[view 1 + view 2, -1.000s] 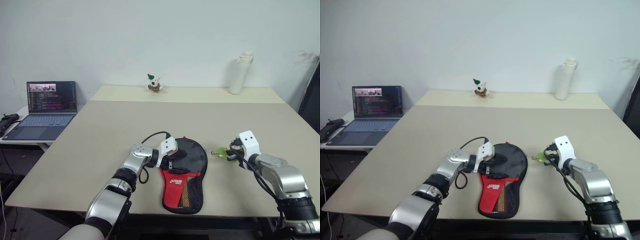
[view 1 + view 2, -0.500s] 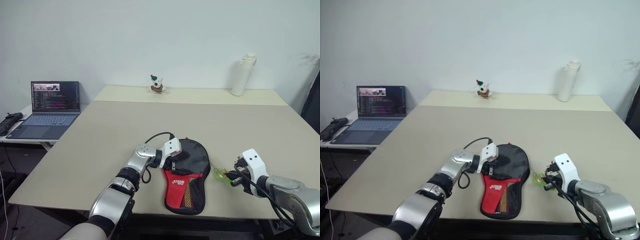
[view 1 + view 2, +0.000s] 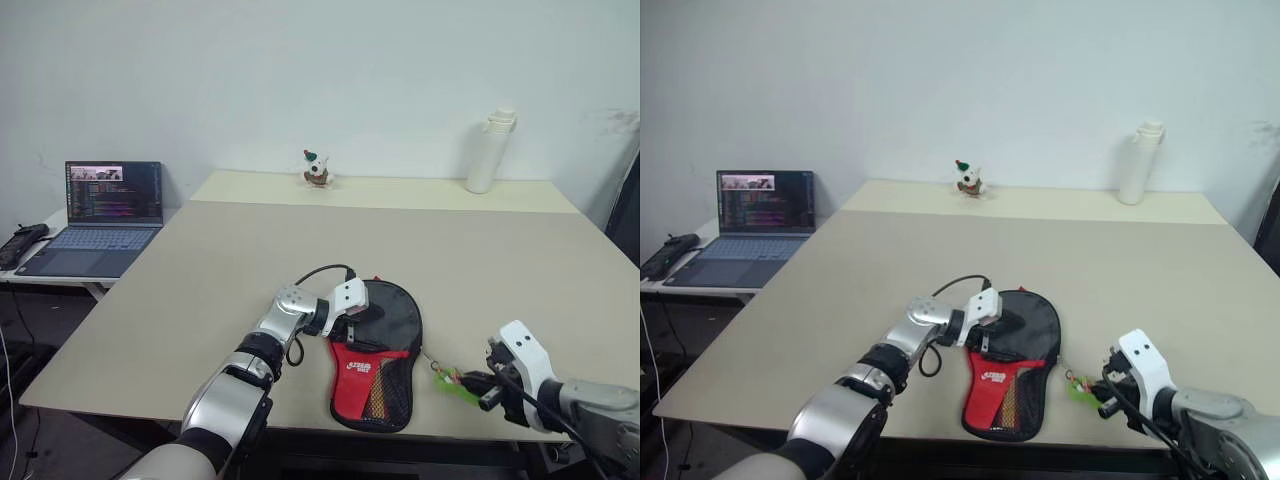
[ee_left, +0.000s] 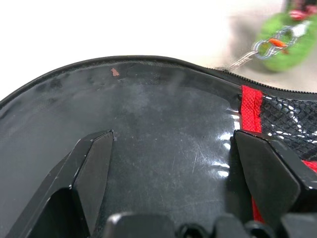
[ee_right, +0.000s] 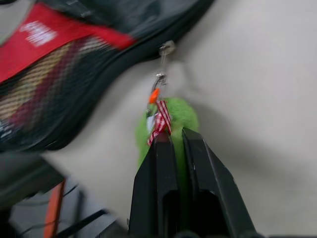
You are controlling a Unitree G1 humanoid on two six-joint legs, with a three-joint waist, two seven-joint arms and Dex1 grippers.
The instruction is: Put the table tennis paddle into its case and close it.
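Since 1 s ago: right hand (image 3: 478, 385) pulled back toward near edge of worktop (image 3: 200, 270), drawing green charm (image 3: 452, 382) and zip pull with it along right rim of case (image 3: 375, 352); left hand (image 3: 352, 309) kept its place. Camera also shifted a bit, so small offsets of far things not counted.

Now: case lying flat near front edge of worktop, round black part away from robot, red part w/ white lettering and mesh toward robot. Paddle itself not visible; judged already inside, since case looks filled and flat, but cannot confirm. Left hand wide open, fingers (image 4: 94, 163) spread over black top of case, seems pressing it down to steady it; contact looks real in left wrist view. Right hand closed, pinching green charm, which hangs by small ring and chain from zip pull (image 5: 166, 48) at case edge, chain taut.

Step in hand: closing zip, about mid-way along right side, judged.

Next move calls for: continue pull around curve toward handle end, keeping pull along zip line, not away from it; keep left hand holding case down so it does not slide. Risk: thin chain, case dragging off near edge.
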